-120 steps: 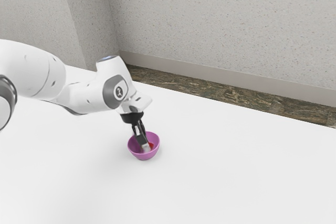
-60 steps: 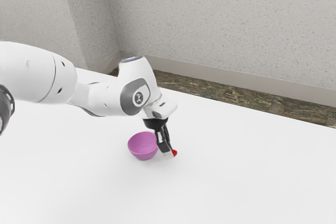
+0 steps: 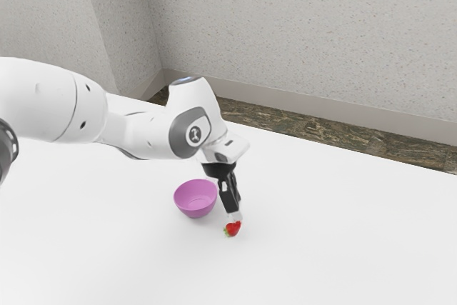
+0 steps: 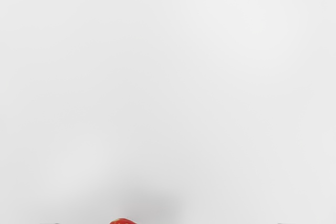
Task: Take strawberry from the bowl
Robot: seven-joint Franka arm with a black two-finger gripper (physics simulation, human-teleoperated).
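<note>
Red, rounded strawberry with green leafy cap [image 3: 233,229] lay outside bowl, on smooth white tabletop [image 3: 321,233], just beneath tips of black two-finger gripper [image 3: 235,217]; fingers stood apart. Round, smooth purple-pink bowl [image 3: 196,198] sat upright near strawberry, toward exterior view's left and slightly farther back, plain inner wall exposed. Beyond, mottled brown floor [image 3: 314,128] met speckled grey wall [image 3: 307,26].
</note>
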